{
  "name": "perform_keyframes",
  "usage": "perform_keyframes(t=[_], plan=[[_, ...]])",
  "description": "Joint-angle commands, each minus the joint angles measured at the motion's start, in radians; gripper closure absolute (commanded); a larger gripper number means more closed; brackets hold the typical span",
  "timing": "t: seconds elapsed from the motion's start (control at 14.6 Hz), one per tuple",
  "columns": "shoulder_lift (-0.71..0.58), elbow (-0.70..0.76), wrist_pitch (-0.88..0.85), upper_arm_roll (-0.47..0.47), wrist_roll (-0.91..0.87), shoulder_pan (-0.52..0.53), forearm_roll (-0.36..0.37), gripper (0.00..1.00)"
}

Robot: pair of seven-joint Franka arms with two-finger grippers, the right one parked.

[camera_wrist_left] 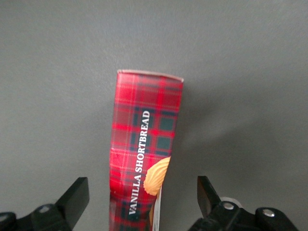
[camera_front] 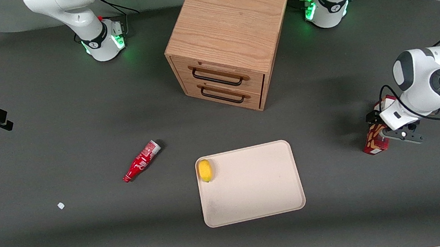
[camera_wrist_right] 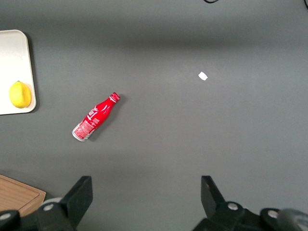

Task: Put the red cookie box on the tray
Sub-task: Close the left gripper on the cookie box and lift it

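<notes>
Grey tabletop (camera_front: 78,128) all round, and I've got the gripper (camera_wrist_left: 143,197) poised above the red cookie box (camera_wrist_left: 144,144), fingers (camera_wrist_left: 77,195) spread wide either side, not touching it. That box lies on the table at the working arm's end, well apart from the tray (camera_front: 254,195). Only a lemon (camera_front: 205,170) sits in the tray, at one corner.

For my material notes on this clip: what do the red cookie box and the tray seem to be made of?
The red cookie box, between the open pincer fingers, looks like printed cardboard: tartan print, creased edge, slight sheen. The tray, nearer the front camera than the cabinet, looks like matte beige plastic, possibly melamine: smooth, rounded corners, low moulded rim.
</notes>
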Motion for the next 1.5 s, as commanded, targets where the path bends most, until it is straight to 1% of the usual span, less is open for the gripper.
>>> perform_keyframes(t=[0.0, 0.21, 0.48, 0.55, 0.96, 1.23, 1.3, 1.44], plan=[[0.004, -0.012, 0.022, 0.011, 0.011, -0.005, 0.012, 0.02], [0.004, -0.02, 0.02, 0.011, 0.011, -0.006, 0.012, 0.45], [0.006, -0.018, 0.008, 0.011, 0.011, -0.008, 0.012, 0.95], [0.006, -0.018, 0.006, 0.011, 0.011, -0.009, 0.01, 1.0], [-0.016, 0.005, -0.021, 0.009, 0.005, -0.008, 0.01, 1.0], [-0.069, 0.146, -0.245, 0.002, 0.0, -0.009, -0.005, 1.0], [-0.08, 0.184, -0.292, -0.003, -0.001, -0.012, -0.019, 1.0], [-0.086, 0.276, -0.395, -0.018, -0.009, -0.023, -0.095, 1.0]])
